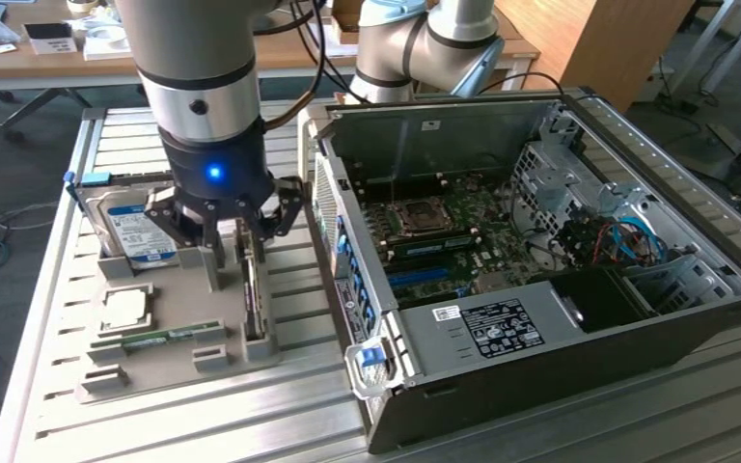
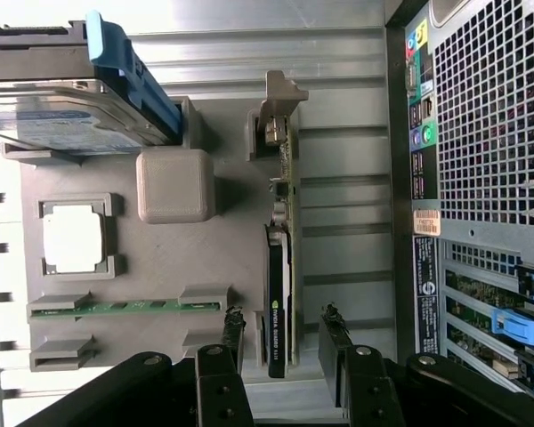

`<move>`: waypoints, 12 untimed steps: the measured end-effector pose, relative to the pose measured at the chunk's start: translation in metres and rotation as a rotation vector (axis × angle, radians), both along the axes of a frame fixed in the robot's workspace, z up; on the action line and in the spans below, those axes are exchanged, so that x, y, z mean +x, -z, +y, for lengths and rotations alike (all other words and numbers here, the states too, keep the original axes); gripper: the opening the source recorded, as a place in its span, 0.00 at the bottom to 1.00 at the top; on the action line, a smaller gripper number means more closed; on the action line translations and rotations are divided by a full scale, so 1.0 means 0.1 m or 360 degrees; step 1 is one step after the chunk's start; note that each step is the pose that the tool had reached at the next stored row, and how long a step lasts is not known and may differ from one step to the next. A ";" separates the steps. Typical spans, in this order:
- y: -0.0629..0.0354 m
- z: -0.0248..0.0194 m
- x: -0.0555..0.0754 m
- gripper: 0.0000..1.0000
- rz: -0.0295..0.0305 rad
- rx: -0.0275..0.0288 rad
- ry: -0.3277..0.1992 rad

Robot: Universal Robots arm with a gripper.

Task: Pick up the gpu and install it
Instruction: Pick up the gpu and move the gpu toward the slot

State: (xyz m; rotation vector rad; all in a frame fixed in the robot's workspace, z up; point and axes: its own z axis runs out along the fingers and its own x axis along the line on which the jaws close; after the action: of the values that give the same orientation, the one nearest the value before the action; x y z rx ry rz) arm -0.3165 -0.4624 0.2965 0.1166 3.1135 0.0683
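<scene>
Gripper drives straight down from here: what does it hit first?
Probably the gpu: it stands on edge in the grey tray, right between the open gripper's fingers. Depth is unclear; the fingers may straddle it and reach the tray.

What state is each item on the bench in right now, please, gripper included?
gripper: open, fingers either side of the gpu, not touching it.
gpu: on edge in its slot, not lifted.
hard drive: upright in its cradle.
CPU: flat in its recess.
memory stick: seated in its slot.
computer case: side open, motherboard exposed.
</scene>
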 end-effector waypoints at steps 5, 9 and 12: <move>0.055 0.000 0.00 0.47 0.00003 -0.00004 0.0000; 0.106 0.000 0.00 0.47 0.00002 -0.00003 0.0000; 0.128 0.000 0.00 0.47 0.00006 -0.00006 0.0000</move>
State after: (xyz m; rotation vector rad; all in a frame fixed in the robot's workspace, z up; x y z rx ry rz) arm -0.3165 -0.4624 0.2837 0.1165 3.1138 0.0678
